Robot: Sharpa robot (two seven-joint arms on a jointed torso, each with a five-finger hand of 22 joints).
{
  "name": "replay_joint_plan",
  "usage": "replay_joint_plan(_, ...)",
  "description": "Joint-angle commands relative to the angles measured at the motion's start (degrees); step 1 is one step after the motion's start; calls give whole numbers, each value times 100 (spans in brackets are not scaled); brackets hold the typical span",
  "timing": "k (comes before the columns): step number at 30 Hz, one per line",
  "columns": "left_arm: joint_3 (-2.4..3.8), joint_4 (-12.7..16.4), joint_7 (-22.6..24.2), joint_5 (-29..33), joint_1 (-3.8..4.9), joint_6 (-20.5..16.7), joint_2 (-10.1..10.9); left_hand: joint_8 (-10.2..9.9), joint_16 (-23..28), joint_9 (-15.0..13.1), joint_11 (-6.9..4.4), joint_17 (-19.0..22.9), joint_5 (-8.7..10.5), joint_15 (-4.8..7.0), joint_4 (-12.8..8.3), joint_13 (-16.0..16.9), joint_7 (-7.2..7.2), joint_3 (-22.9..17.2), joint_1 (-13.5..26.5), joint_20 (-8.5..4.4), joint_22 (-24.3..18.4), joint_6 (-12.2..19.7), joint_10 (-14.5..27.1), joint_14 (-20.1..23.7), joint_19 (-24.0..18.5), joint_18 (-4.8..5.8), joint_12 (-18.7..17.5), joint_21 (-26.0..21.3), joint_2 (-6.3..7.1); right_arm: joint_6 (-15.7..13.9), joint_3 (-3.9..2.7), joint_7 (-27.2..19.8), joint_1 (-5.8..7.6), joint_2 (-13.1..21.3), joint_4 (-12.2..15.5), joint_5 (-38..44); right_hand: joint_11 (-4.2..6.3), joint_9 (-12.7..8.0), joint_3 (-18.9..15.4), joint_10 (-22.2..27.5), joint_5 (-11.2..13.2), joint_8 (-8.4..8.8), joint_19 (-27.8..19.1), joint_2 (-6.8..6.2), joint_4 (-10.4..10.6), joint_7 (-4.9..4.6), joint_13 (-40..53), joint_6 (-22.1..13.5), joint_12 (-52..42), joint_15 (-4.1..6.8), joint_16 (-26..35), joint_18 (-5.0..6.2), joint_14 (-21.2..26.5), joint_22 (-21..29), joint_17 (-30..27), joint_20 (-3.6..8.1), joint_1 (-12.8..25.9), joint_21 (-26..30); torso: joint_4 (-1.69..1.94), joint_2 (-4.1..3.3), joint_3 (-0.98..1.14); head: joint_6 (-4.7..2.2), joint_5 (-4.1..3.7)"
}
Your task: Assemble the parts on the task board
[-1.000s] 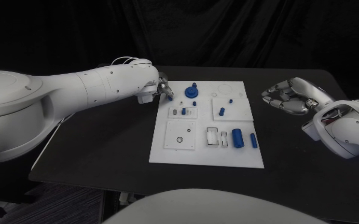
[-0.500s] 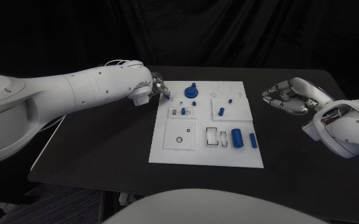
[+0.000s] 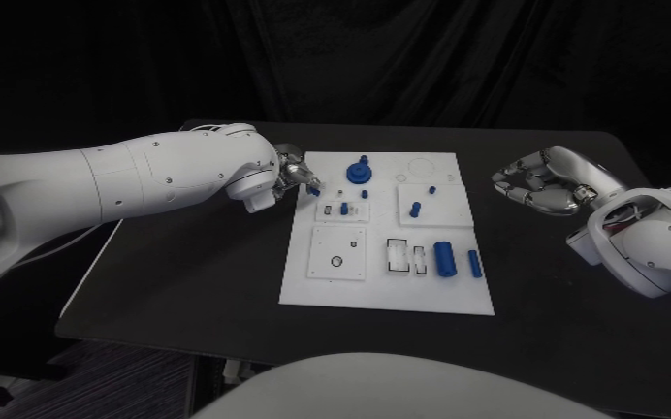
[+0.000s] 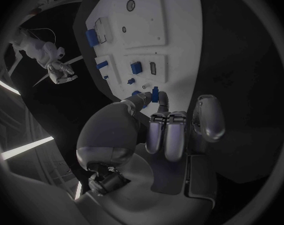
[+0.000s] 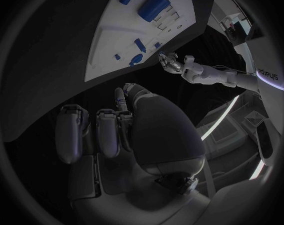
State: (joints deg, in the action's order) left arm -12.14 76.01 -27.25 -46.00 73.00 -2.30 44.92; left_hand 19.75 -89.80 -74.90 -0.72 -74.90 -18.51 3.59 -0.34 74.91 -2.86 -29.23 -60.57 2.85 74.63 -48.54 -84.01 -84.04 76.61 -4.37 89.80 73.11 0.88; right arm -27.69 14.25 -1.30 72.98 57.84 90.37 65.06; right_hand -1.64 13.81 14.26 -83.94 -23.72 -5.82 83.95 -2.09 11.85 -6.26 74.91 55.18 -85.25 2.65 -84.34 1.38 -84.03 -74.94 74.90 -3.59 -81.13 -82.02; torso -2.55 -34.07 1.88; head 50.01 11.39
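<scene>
The left hand is half hidden behind its own forearm; its fingertips pinch a small blue part at the white task board's far-left corner. Just beyond sits a round blue knob. Well apart, the right hand rests curled, holding nothing.

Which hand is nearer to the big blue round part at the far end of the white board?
The left hand. It holds a small blue part at the task board's far left edge, beside the round part. The right hand is off the board's right side.
</scene>
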Motion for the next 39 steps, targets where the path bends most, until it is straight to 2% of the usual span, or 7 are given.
replay_joint_plan(1, 4, 132, -65, 127, 14, -144, 26, 19, -20, -133, -23, -1510, 93, 29, -46, 1509, -9, -85, 57, -25, -4, -27, -599, -596, -16, -89, 20, -34, -6, 51, -4, 119, -14, 3, -1, -39, 2, -5, 34, 23, -36, 18, 199, 30, 6, -31, 737, -25, 26, -15, 33, 98, -400, -1082, 559, -10, -16, 25, 2, -4, 6, -1, 11)
replay_joint_plan(8, 4, 197, -20, -92, 7, -74, 7, 42, -20, -140, -14, -1510, 353, 21, 44, 1509, -17, -1, 96, -19, -6, -29, -599, -596, -18, -92, 20, -61, -32, 63, -4, 120, -14, -4, -5, -51, -1, -10, 44, 25, -46, 28, 198, 30, 0, -35, 734, -41, 28, -17, 37, 99, -399, -1081, 553, -10, -20, 29, 4, -7, -2, -1, 11)
replay_joint_plan(18, 4, 124, 90, -332, -45, -69, -110, 42, -20, -138, -5, -1510, 391, 14, 125, 1509, -28, 58, 137, -14, -20, -7, -599, -596, -34, -98, 20, -91, -59, 82, -4, 108, -15, -26, -17, -67, -4, -16, 57, 32, -60, 37, 191, 31, -7, -40, 727, -56, 33, -19, 42, 103, -397, -1074, 544, -11, -25, 44, -16, -15, -6, -1, 45)
replay_joint_plan(22, 4, 110, 122, -347, -84, -61, -134, 37, -20, -135, -3, -1510, 390, 13, 137, 1509, -30, 63, 139, -13, -28, 4, -599, -596, -41, -101, 20, -103, -68, 94, -4, 116, -15, -32, -21, -68, -4, -16, 57, 32, -60, 37, 191, 31, -7, -40, 727, -56, 33, -19, 42, 103, -397, -1074, 544, -11, -25, 44, -1, -19, -11, -1, 44)
replay_joint_plan(27, 4, 103, 120, -353, -126, 1, -153, 25, -20, -132, 6, -1510, 417, 5, 200, 1509, -41, 107, 158, -7, -35, 31, -599, -596, -51, -104, 20, -123, -100, 97, -4, 119, -16, -34, -19, -71, -4, -16, 57, 32, -60, 38, 191, 31, -8, -40, 727, -57, 33, -19, 42, 103, -397, -1073, 544, -11, -25, 45, -13, -23, -9, -1, 65)
replay_joint_plan(31, 4, 94, 101, -355, -159, 76, -169, 25, -20, -132, 8, -1510, 421, 4, 207, 1509, -42, 116, 160, -6, -35, 32, -599, -596, -52, -104, 20, -125, -99, 112, -4, 130, -16, -39, -20, -74, -5, -17, 62, 33, -66, 39, 188, 31, -11, -41, 726, -59, 34, -20, 47, 105, -395, -1071, 537, -12, -27, 51, -5, -19, -9, -1, 56)
replay_joint_plan(39, 4, 88, 103, -356, -186, 136, -174, 23, -20, -130, 9, -1510, 425, 3, 211, 1509, -43, 128, 161, -4, -45, 37, -599, -596, -61, -107, 20, -138, -93, 133, -4, 151, -16, -36, -5, -99, -6, -18, 67, 38, -72, 40, 184, 31, -14, -41, 721, -59, 37, -21, 53, 107, -393, -1067, 527, -12, -29, 59, -3, -17, -5, -1, 123)
